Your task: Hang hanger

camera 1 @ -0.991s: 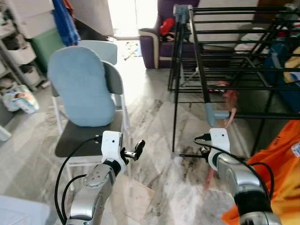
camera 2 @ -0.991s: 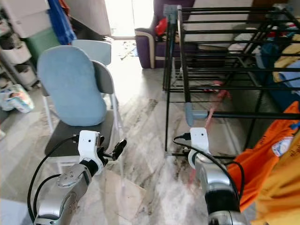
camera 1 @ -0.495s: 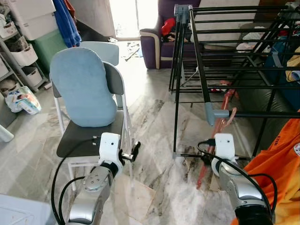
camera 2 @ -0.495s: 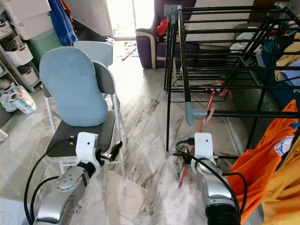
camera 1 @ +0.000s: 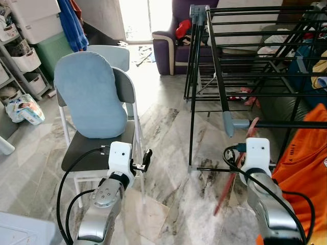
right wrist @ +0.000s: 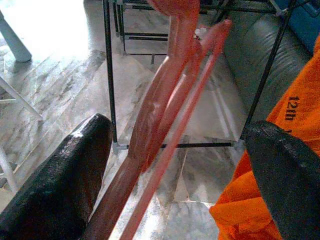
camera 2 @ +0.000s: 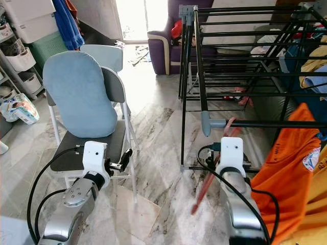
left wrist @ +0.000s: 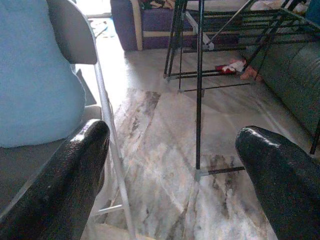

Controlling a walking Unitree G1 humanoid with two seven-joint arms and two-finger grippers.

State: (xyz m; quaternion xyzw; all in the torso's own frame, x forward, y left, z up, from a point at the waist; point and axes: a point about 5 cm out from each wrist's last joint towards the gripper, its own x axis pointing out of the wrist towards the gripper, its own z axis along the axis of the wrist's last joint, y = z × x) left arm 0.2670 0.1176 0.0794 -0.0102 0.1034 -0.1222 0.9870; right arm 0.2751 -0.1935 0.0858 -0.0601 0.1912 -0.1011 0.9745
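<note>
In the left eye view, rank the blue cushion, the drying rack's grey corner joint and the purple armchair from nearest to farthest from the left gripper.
1. Blue cushion, on the chair just behind the left gripper.
2. Grey corner joint, across the floor to the robot's right.
3. Purple armchair, far back by the bright doorway.

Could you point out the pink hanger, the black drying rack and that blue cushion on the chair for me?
Pink plastic hanger [right wrist: 165, 95], right wrist view, on its twisted middle.
Black metal drying rack [camera 1: 213, 56], left eye view, on its near sloping bar.
Light blue padded cushion [camera 1: 89, 94], left eye view, on its middle.
</note>
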